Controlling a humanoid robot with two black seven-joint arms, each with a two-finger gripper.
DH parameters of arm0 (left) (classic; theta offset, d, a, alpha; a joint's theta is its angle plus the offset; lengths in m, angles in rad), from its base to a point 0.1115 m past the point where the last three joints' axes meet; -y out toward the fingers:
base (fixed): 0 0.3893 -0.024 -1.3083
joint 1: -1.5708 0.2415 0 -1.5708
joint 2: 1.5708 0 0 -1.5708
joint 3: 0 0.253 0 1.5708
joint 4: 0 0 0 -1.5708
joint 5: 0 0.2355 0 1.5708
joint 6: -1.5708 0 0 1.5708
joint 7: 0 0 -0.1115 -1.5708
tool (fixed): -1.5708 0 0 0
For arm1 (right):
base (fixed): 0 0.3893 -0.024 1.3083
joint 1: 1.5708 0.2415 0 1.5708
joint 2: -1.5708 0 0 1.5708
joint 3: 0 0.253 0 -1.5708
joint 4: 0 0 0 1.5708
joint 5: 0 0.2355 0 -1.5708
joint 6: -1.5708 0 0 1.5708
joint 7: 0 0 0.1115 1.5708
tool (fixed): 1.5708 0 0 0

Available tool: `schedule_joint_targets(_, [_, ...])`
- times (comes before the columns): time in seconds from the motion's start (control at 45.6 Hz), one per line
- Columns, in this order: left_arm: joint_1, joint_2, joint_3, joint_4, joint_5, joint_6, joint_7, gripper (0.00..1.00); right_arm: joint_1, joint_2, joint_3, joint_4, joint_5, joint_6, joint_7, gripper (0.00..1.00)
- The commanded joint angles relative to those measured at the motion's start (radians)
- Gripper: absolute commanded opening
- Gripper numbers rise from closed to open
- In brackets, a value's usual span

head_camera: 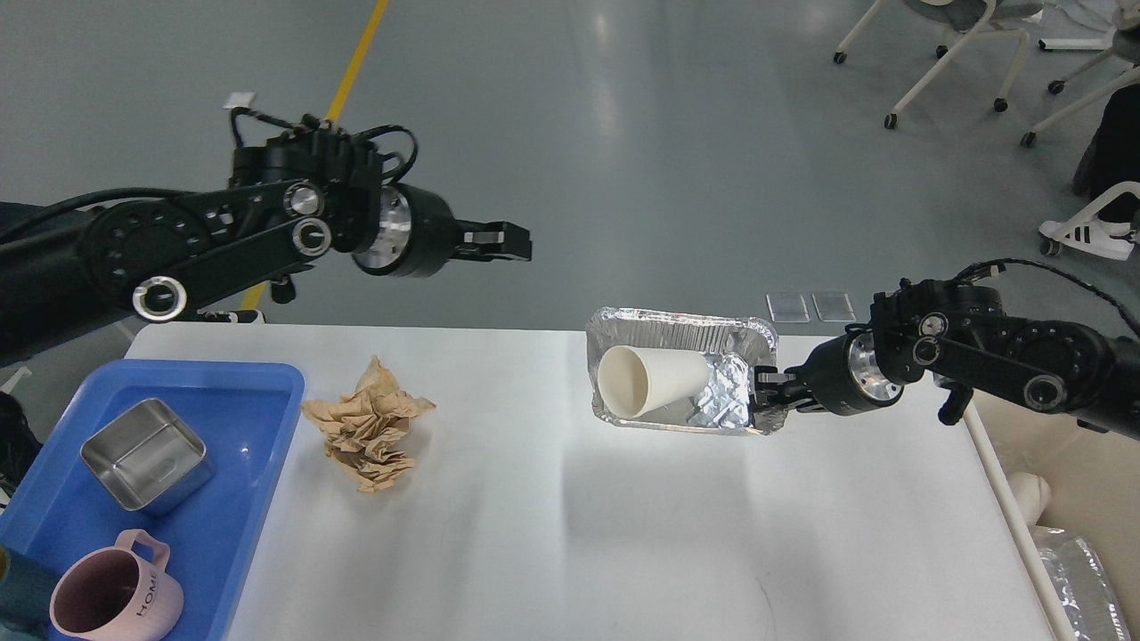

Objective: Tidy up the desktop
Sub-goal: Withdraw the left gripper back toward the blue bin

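Observation:
The white desktop point(570, 534) fills the lower view. A foil tray point(681, 329) with a white paper cup point(650, 381) lying on its side in it is held lifted at the table's far right. My right gripper point(766, 392) is shut on the foil tray's right rim. A crumpled brown paper point(367, 427) lies on the desktop left of the middle. My left gripper point(508, 240) hangs in the air beyond the table's far edge, empty, its fingers close together.
A blue tray point(249, 499) at the left holds a square steel tin point(147, 454) and a pink mug point(111, 596). A cream bin point(1069, 499) with foil in it stands beside the table's right edge. Office chairs point(962, 53) stand far back.

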Motion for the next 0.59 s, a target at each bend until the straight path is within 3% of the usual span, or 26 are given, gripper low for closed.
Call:
schedule_joint_targets(0.0, [0.058,0.221,-0.001,-0.118,0.003,-0.012,-0.005,0.62,-0.007,0.0,0.008,-0.003,0.0,0.0,0.0,0.0])
schedule_joint_targets(0.132, [0.107,0.441,-0.009,-0.188,0.003,-0.05,-0.04,0.62,-0.034,0.002,0.034,-0.004,0.0,0.0,0.0,0.0])
schedule_joint_targets(0.285, [0.19,0.608,-0.012,-0.214,0.003,-0.075,-0.102,0.63,-0.044,0.003,0.044,-0.003,0.0,0.0,0.0,0.0])
schedule_joint_targets(0.57, [0.255,0.73,-0.015,-0.217,-0.006,-0.049,-0.123,0.62,-0.044,0.002,0.047,-0.001,0.0,0.0,0.0,0.0])
